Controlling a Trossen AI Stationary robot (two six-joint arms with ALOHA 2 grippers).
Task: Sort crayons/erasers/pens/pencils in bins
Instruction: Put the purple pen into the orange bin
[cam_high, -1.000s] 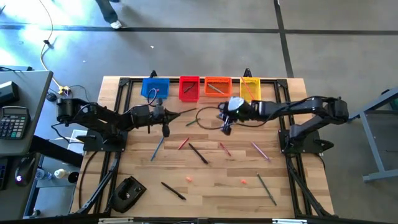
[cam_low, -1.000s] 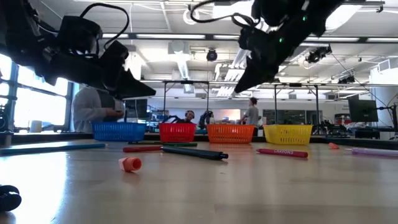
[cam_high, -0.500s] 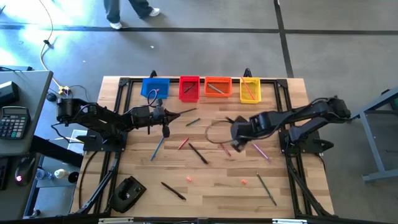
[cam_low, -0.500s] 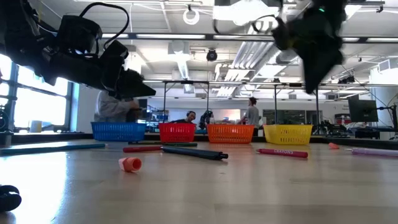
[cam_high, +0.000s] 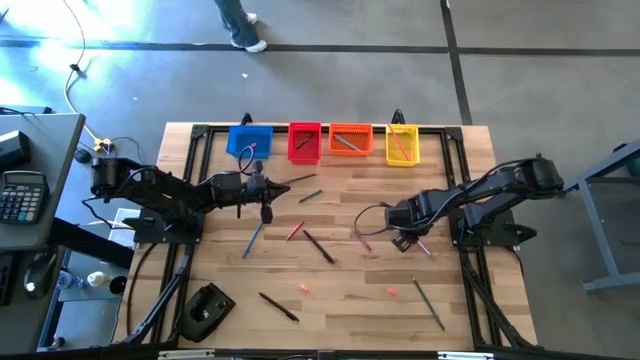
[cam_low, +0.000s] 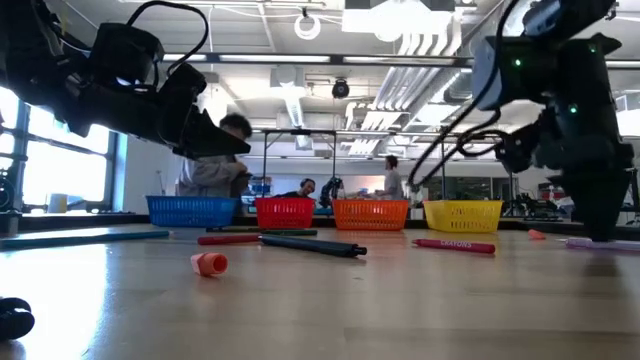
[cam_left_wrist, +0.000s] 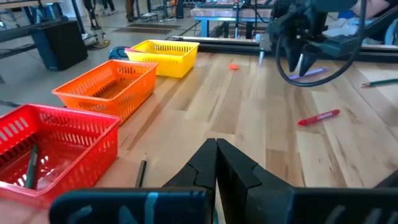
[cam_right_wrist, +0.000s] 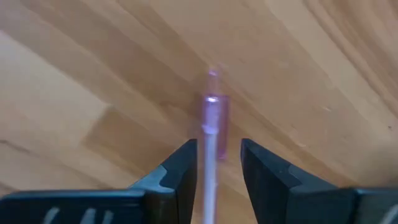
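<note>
Directly under my right gripper (cam_right_wrist: 214, 163), a pale purple pen (cam_right_wrist: 211, 124) lies on the desk (cam_high: 340, 290) between its parted fingers, so I judge this the pickup step: drop a little and close. A red crayon (cam_high: 361, 240) lies well to the left of it and clear of the fingers. My left gripper (cam_left_wrist: 217, 163) waits pressed shut nearer the bins (cam_high: 325, 142).

You've got even overhead light on the worktop (cam_high: 330, 270), only soft shadows under the arms. Ceiling strip lights (cam_low: 300, 20) glare above it in the low view, arms silhouetted. Purple pen (cam_right_wrist: 210, 124) is blurred between the right wrist's fingers (cam_right_wrist: 177, 171).
</note>
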